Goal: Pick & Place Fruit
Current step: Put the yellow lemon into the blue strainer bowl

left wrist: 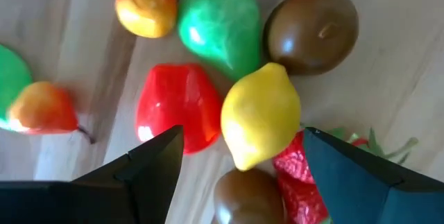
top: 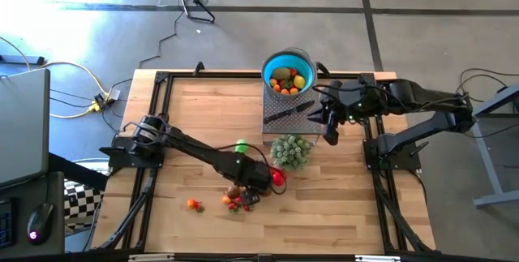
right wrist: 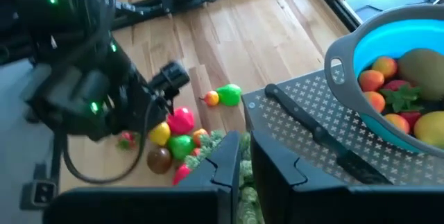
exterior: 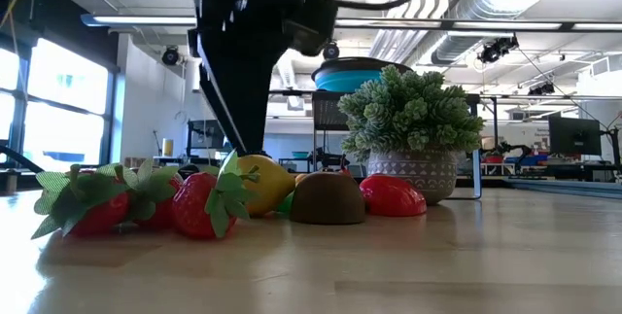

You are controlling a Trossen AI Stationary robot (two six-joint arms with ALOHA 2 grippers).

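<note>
Left gripper (left wrist: 236, 161) hangs right over the fruit pile near the front middle of the tabletop (top: 340, 213), jaws standing apart and nothing between them yet. Straddled below is the lemon (left wrist: 260, 113), lying up against a red fruit (left wrist: 173, 106) on one side and a strawberry (left wrist: 298, 175) on the other. A green fruit (left wrist: 220, 23) and a brown one (left wrist: 312, 26) sit just beyond it, with a second brown one (left wrist: 246, 196) underneath the wrist. Tight cluster, this!

Over at the back, the blue bowl (top: 280, 61) already carries a good heap of fruit, standing on a metal rack (top: 272, 108) with a black-handled knife (top: 288, 113) lying across it. The potted plant (top: 290, 152) stands between pile and bowl. A few loose pieces (top: 195, 205) lie off to the left of the pile. Right gripper (top: 331, 135) waits beside the rack, fingers pressed together, holding nothing.

Looks like the lemon is the pick. To do it cleanly, I'd say come straight down with the fingers slipping into the gaps either side, not onto the red fruit or the strawberry leaves. Close on the lemon's widest part; it's smooth and rounded, so an off-centre pinch could squirt it out. Lift clear before travelling, and go high enough to pass the plant.
</note>
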